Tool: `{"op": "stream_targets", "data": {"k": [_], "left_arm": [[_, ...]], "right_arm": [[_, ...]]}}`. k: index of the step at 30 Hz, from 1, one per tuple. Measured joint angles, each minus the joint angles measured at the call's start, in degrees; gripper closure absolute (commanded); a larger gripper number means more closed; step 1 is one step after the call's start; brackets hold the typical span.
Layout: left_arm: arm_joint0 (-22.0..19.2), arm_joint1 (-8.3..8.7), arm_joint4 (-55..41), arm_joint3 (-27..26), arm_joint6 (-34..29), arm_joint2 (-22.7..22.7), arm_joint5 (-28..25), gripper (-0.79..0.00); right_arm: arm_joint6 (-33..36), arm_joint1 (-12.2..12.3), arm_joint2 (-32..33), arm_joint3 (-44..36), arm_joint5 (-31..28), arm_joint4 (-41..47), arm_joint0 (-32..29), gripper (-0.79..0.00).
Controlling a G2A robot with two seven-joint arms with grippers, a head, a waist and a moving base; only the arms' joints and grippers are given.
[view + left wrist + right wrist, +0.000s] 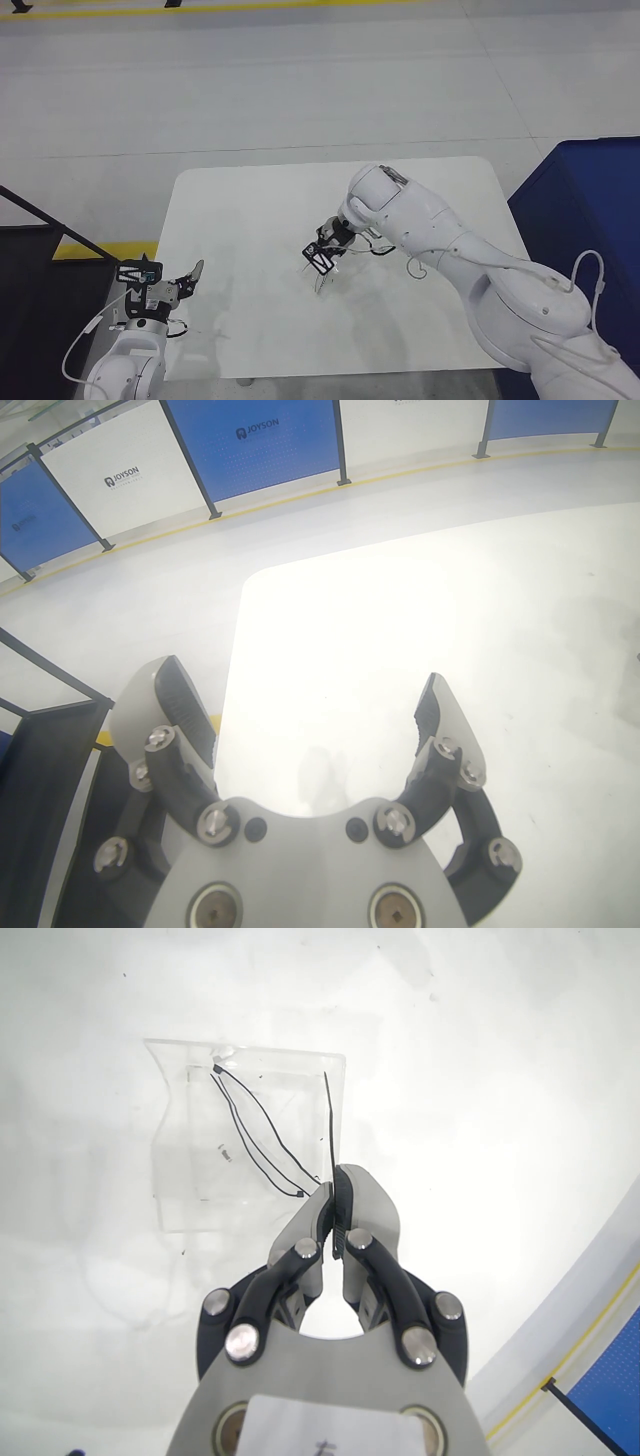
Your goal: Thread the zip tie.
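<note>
We are seeing a black zip tie [330, 1128] sitting between the ribbed black pads [342, 1208] of the right gripper [334, 1175], whose finger shells are showing pale grey over black links. A clear, colourless tray [250, 1049] is holding three more thin black ties [217, 1069]. The left gripper [300, 672] is wearing white shells and the same ridged black pads. The table [250, 230] is reading plain white, the floor [300, 80] pale grey with a yellow line [105, 249], and the barrier panels [250, 445] are alternating blue and white in black frames.
</note>
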Motion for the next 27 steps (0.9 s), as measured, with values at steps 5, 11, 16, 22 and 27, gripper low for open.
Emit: {"op": "stream_targets", "data": {"k": [5, 11, 16, 22, 27], "left_arm": [[0.00, 0.00, 0.00, 0.00, 0.00, 0.00, 0.00, -0.785], [0.00, 0.00, 0.00, 0.00, 0.00, 0.00, 0.00, -0.785], [0.00, 0.00, 0.00, 0.00, 0.00, 0.00, 0.00, -0.785], [0.00, 0.00, 0.00, 0.00, 0.00, 0.00, 0.00, -0.785], [0.00, 0.00, 0.00, 0.00, 0.00, 0.00, 0.00, -0.785]], "right_arm": [[-0.01, -0.39, 0.00, 1.45, 0.00, 2.20, -0.52, 0.000], [-0.01, -0.26, 0.00, 1.96, 0.00, 5.70, -1.06, 0.000], [-0.01, -0.26, 0.00, 2.00, 0.00, 5.68, -1.05, 0.000], [-0.01, -0.26, 0.00, 1.99, 0.00, 5.67, -1.05, 0.000], [-0.01, -0.26, 0.00, 1.99, 0.00, 5.67, -1.05, 0.000]]}}
